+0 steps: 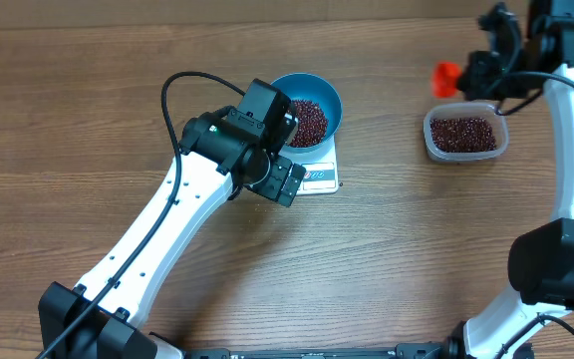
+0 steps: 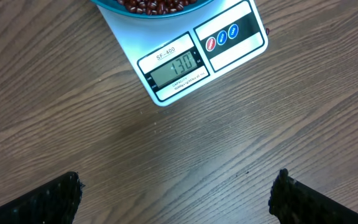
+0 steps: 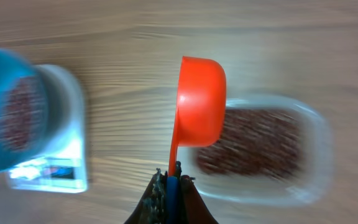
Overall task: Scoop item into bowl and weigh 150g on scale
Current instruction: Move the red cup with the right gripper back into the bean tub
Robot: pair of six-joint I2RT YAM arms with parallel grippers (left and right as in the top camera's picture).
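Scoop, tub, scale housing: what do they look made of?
Scoop: opaque orange, smooth with a soft sheen, seemingly one moulded piece; likely plastic.
Tub: clear, the beans show through its wall; probably thin plastic, glass not ruled out.
Scale: glossy white shell with a printed button panel; looks like plastic, though a coated top can't be excluded.

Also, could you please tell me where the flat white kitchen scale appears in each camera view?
Overhead: the flat white rectangular kitchen scale sits near centre, partly under the left arm.
Left wrist: the scale is top centre, display visible.
Right wrist: the scale is at left, blurred.
Shared landmark: the round blue bowl of red-brown beans standing on it.
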